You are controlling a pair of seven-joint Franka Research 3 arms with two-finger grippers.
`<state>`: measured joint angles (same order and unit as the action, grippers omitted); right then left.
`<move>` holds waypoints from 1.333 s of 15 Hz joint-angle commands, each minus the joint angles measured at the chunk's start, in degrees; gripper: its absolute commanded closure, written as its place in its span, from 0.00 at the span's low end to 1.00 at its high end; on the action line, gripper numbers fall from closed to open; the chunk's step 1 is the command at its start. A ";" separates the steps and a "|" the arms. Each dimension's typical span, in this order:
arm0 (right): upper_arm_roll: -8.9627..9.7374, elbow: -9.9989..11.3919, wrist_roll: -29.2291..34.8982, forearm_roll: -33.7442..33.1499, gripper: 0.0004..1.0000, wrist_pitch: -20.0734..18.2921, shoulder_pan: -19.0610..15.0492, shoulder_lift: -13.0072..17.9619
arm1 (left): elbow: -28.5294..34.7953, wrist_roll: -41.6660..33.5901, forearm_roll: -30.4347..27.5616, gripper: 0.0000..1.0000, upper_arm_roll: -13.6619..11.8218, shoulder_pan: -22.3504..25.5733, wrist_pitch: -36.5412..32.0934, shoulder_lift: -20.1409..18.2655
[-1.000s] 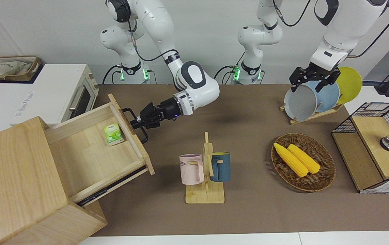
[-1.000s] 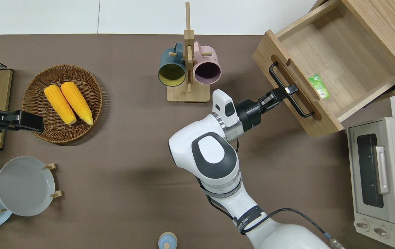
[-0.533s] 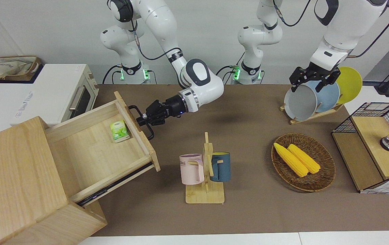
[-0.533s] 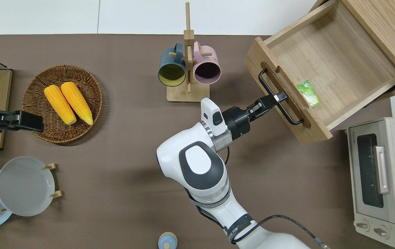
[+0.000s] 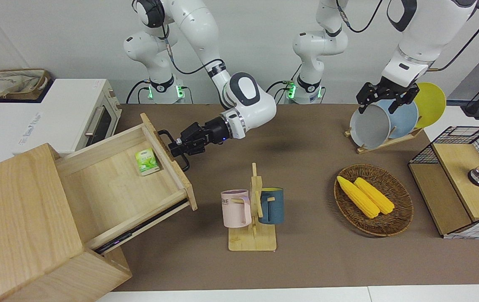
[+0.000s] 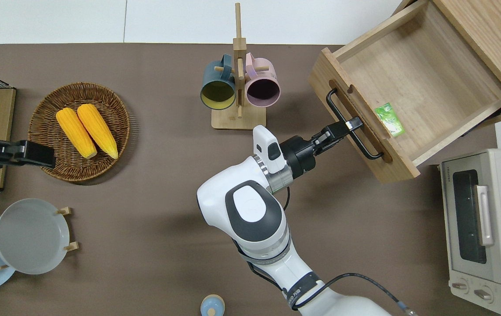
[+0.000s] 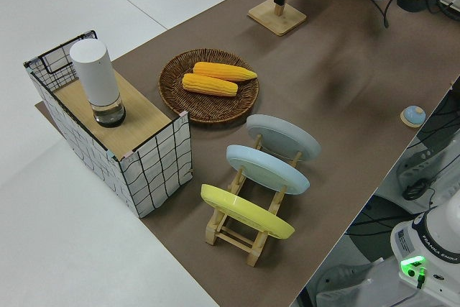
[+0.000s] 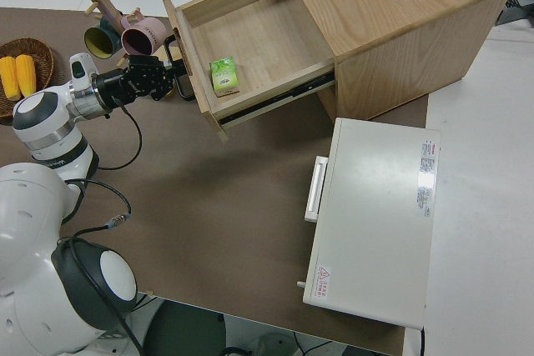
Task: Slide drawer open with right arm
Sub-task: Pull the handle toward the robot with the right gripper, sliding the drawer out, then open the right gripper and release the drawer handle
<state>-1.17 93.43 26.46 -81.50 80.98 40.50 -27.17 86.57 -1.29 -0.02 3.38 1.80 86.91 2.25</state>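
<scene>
- One arm at work: right tool [image 6: 350,126] is opening around the drawer's black loop handle [image 6: 353,131], near the middle of the bar, which looks chosen so the pull stays in line with the slides and the drawer doesn't rack.
- Drawer [image 6: 413,83] hangs far out of the big wooden box [image 5: 17,226] at the right arm's end of the bench [image 6: 145,184]; its whole floor shows, so the task looks about done.
- Forearm is roughly level with the handle and square to the drawer front, so the pull goes straight out.
- Small green packet [image 6: 389,119] lies inside, against the front panel.
- Toaster oven [image 6: 483,228] sits beside the box, nearer to the robots, clear of the drawer's path.
- Mug rack [image 6: 238,83] stands near the drawer's front; probably the limit on further travel.
- Left arm is parked; the left tool [image 5: 384,97] is wide open.
</scene>
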 commanded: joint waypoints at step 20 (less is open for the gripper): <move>-0.23 -10.72 3.07 10.38 0.01 -2.14 3.62 -1.93 | -1.49 -0.56 0.98 0.01 0.40 0.31 -1.13 0.65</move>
<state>-1.22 88.07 29.54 -76.79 80.18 44.09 -27.94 86.57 -1.29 -0.02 3.37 1.80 86.91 2.25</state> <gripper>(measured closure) 0.009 0.004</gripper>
